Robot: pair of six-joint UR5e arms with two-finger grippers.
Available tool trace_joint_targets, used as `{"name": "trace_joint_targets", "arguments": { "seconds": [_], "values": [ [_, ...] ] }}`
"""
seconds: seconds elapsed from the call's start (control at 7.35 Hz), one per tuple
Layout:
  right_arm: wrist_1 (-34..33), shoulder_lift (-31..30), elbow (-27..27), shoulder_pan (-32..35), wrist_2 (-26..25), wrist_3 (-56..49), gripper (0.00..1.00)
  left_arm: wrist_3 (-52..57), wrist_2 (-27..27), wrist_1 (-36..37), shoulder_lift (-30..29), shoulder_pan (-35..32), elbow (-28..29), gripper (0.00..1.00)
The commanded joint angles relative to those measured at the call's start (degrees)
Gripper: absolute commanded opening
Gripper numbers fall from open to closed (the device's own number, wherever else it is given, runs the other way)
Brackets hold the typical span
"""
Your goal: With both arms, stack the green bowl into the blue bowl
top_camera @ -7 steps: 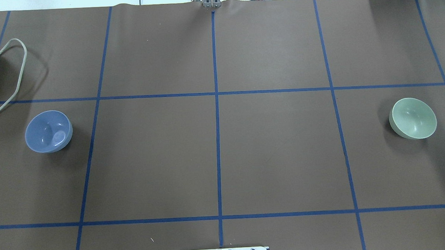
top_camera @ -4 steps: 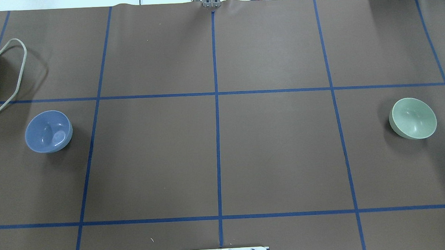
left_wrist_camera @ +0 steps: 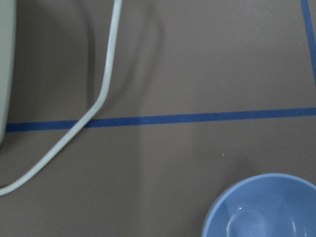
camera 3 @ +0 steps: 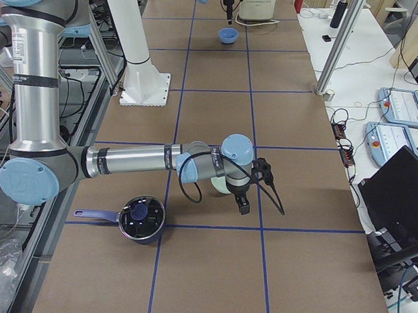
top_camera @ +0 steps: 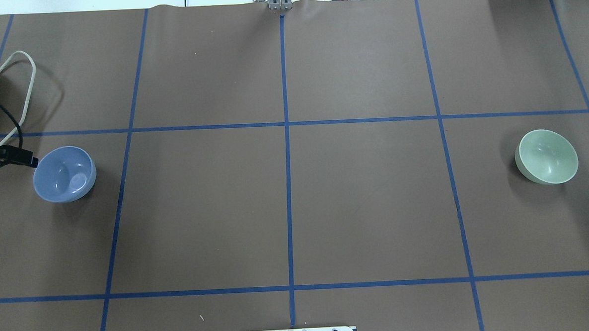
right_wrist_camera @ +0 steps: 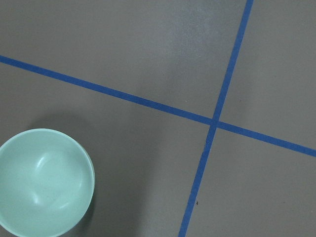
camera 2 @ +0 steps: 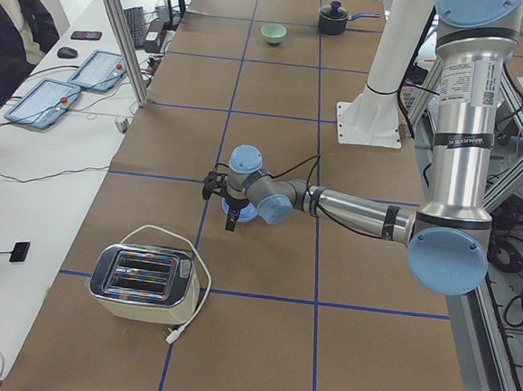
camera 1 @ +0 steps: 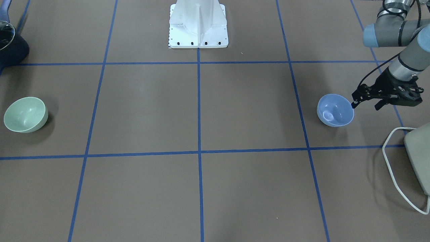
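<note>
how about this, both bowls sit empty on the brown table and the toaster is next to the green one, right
Not quite: the toaster is next to the blue bowl, not the green bowl, as the exterior front-facing view shows. Both bowls sit empty on the brown table.

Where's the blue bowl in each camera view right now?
Front-facing: blue bowl at right, middle row.
Overhead: far left, middle row.
Left side: centre, partly behind the left arm.
Right side: top centre, far end.
Left wrist: bottom right corner.
Right wrist: not in it.
Shared landmark: the toaster beside it.
</note>
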Motion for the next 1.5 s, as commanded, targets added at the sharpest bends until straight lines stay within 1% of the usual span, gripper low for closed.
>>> {"name": "trace_joint_targets", "arguments": {
  "seconds": [0.0, 0.14, 0.27, 0.41, 0.54, 0.68, 0.95, 1.09, 1.36],
  "values": [
    [0.0, 0.0, 0.0, 0.0, -0.1, 0.0, 1.0, -0.1, 1.6, -0.1, -0.1, 2.9, 0.5, 0.81],
    [0.0, 0.0, 0.0, 0.0, 0.0, 0.0, 1.0, 0.2, 2.4, -0.1, -0.5, 3.0, 1.2, 0.73],
    [0.0, 0.0, 0.0, -0.1, -0.1, 0.0, 1.0, 0.3, 2.4, -0.1, -0.5, 3.0, 1.3, 0.52],
    [0.1, 0.0, 0.0, 0.0, 0.0, 0.0, 1.0, 0.3, 2.4, -0.1, -0.6, 3.0, 1.3, 0.28],
    [0.1, 0.0, 0.0, 0.0, -0.1, -0.1, 1.0, 0.4, 2.4, -0.1, -0.6, 3.0, 1.3, 0.08],
    [0.1, 0.0, 0.0, -0.1, -0.1, -0.1, 1.0, 0.4, 2.4, -0.1, -0.6, 3.0, 1.3, 0.06],
    [0.0, 0.0, -0.2, 0.0, -0.1, -0.1, 1.0, 0.4, 2.4, -0.1, -0.6, 3.0, 1.2, 0.06],
    [0.0, 0.0, -0.2, 0.0, -0.1, -0.1, 1.0, 0.3, 2.4, -0.1, -0.6, 3.0, 0.4, 0.0],
    [0.0, 0.0, -0.2, 0.0, -0.1, -0.1, 1.0, 0.2, 1.2, 0.3, -0.6, 2.8, -2.1, 0.0]
  ]
}}
